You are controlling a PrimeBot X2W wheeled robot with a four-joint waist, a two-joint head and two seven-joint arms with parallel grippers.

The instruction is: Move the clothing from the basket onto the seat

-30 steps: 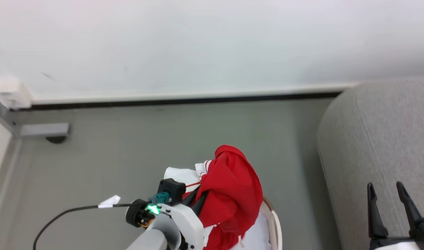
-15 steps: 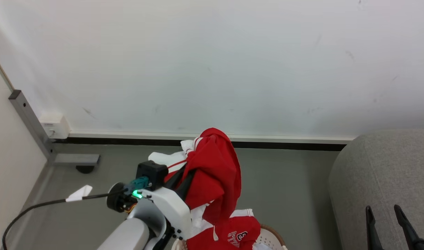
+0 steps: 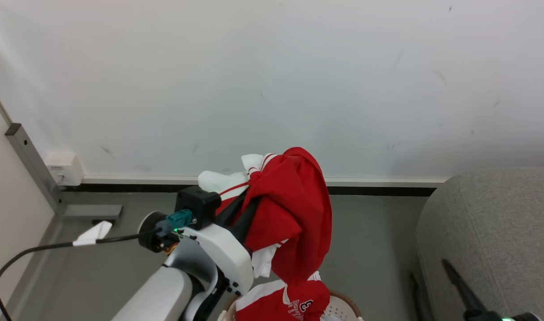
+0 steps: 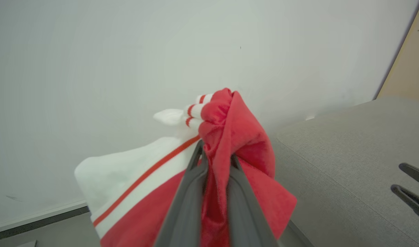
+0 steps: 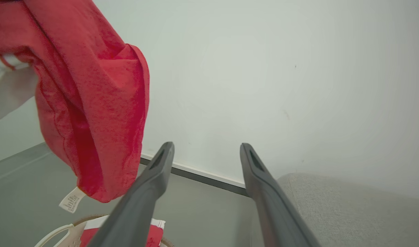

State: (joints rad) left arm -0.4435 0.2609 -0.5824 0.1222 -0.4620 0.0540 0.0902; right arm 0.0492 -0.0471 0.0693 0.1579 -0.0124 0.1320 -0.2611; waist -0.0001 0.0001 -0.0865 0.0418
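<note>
My left gripper (image 3: 254,198) is shut on a bunch of the clothing (image 3: 294,214), a red and white jersey garment held up in front of the white wall. In the left wrist view the two fingers (image 4: 192,178) pinch the red fabric (image 4: 244,137), and white striped trim sticks out above them. The cloth hangs down over the basket (image 3: 345,310), where another red garment (image 3: 294,303) with dark print lies. The grey seat (image 3: 490,232) stands to the right. My right gripper (image 5: 206,147) is open and empty, low beside the seat (image 5: 350,206), with the hanging clothing (image 5: 92,103) at its upper left.
A white wall with a dark baseboard (image 3: 379,191) closes the far side of the grey floor. At the left stand a grey metal post (image 3: 26,151) and a white wall box (image 3: 64,168). A black cable with a white tag (image 3: 91,232) trails from my left wrist.
The head camera has tilted up. My left gripper has lifted the clothing higher above the basket, up to the baseboard. The right gripper has shifted left and sits more slanted.
</note>
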